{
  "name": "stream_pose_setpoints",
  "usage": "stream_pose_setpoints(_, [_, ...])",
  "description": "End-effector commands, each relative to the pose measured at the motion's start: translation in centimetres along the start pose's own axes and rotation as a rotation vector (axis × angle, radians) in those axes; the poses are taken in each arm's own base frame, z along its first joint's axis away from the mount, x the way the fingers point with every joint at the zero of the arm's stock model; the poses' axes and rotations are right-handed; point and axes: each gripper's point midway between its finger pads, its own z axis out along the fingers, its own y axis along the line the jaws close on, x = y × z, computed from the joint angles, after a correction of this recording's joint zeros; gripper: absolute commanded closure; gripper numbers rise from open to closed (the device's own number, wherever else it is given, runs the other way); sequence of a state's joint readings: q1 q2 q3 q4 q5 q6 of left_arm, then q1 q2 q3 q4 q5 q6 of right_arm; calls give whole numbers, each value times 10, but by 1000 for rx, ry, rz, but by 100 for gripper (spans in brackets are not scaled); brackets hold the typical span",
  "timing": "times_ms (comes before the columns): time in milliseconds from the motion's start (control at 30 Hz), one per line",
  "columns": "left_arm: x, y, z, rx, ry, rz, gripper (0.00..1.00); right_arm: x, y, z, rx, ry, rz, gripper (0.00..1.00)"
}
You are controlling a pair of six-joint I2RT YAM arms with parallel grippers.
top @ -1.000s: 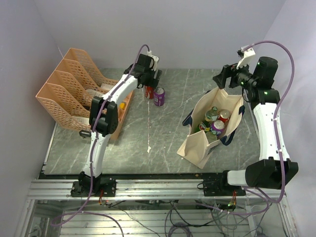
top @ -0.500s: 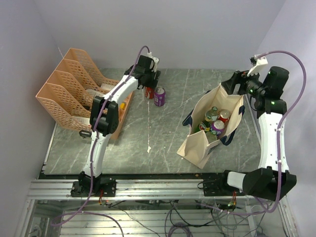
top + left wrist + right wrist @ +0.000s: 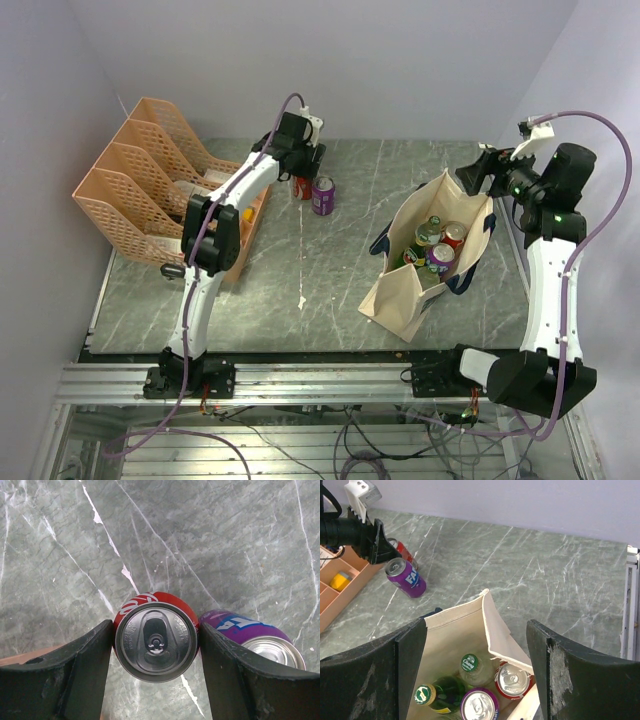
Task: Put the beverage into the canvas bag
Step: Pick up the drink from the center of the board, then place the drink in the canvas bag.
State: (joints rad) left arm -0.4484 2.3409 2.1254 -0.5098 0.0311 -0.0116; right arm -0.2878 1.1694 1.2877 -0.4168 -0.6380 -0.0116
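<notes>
The bench [image 3: 150, 300] carries the canvas bag [image 3: 400, 295], standing open at right. Its lower half is cut off in the right wrist view, with bottles and cans [image 3: 470, 662] showing inside. The right fingers [image 3: 370, 675] hang spread wide above its far rim, holding nothing. Well apart, toward the back, the left fingers [image 3: 75, 670] clamp a red can [image 3: 156, 640] from both sides. Its base is hidden, so it may or may not be touching the bench. One finger partly covers the purple can [image 3: 245, 630] just beside it.

Near the centre of the left wrist view the red can [image 3: 156, 642] shows a shiny metal lid; table [image 3: 210, 540] matt veined stone; canvas bag [image 3: 457, 632] matt cloth.
</notes>
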Motion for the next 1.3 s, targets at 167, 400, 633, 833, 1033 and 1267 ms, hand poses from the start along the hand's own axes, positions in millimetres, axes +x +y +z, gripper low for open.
stream_pose_setpoints(167, [-63,16,-78,-59,-155,100,93,-8,0,-6,6,-25,-25,20])
stream_pose_setpoints(400, [-87,18,-137,-83,-237,132,93,-11,-1,-5,8,-28,-30,20])
stream_pose_setpoints(633, [-125,-4,-202,16,-377,158,93,-18,-2,-1,-4,-32,-39,21])
stream_pose_setpoints(833, [-150,-62,-264,237,-492,295,93,-21,0,5,-22,-23,-56,21])
stream_pose_setpoints(1033, [-157,-139,-321,438,-598,468,93,-18,6,13,-44,0,-82,21])
stream_pose_setpoints(1267, [-157,-228,-374,706,-693,556,93,-11,15,19,-73,23,-79,21])
